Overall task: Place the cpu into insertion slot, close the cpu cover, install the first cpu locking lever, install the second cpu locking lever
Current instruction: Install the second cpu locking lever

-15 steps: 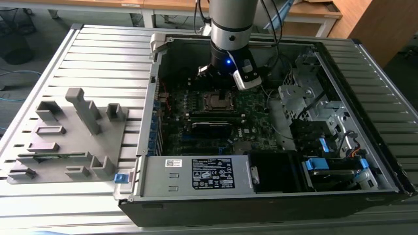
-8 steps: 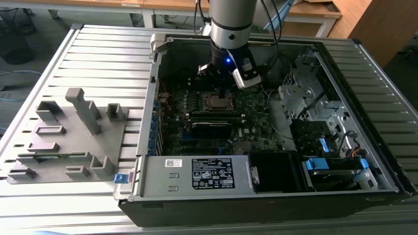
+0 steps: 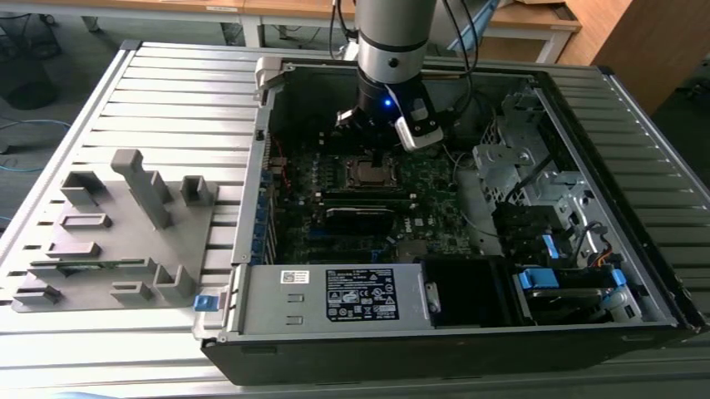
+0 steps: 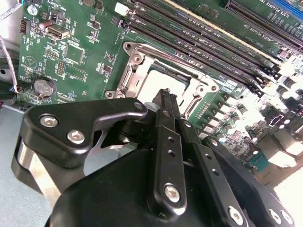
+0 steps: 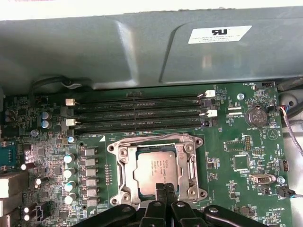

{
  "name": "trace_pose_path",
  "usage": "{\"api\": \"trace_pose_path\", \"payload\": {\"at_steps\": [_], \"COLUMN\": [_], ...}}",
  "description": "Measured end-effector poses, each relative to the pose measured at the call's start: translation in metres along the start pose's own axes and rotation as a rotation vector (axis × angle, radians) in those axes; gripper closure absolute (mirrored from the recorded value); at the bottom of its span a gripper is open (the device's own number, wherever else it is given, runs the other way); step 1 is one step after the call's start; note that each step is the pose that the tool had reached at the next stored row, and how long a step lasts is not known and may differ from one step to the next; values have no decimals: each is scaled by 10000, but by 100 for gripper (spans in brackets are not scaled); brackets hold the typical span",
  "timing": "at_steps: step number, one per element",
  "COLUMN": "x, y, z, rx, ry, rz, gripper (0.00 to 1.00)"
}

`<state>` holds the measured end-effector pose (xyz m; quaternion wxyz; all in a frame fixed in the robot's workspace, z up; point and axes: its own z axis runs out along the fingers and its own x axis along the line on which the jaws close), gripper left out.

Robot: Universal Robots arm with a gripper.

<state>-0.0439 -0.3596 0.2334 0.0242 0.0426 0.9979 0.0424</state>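
An open computer case (image 3: 466,332) lies on the slatted bench (image 3: 166,91), motherboard (image 5: 236,156) exposed. The cpu (image 5: 156,170) sits in the insertion slot (image 5: 124,153), cover frame down around it. The claw (image 5: 161,189) hovers closed just above the cpu's edge, gripping nothing.

From my seat I see the exterior view taken up by a grey work table (image 3: 166,91) with long ribbed slats running across it. Beyond its far edge stand wooden desks (image 3: 278,10) on pale legs, and a wooden panel (image 3: 643,41) rises at the exterior view's right. A dark wire bin (image 3: 25,58) sits on the grey floor (image 3: 78,50) at the exterior view's left, with a blue cable (image 3: 22,133) trailing nearby. Light is even and soft.
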Motion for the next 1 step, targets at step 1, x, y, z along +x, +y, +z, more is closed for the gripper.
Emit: {"api": "trace_pose_path", "payload": {"at_steps": [1], "x": [0], "y": [0], "z": [0], "rx": [0], "ry": [0], "rz": [0], "gripper": [89]}}
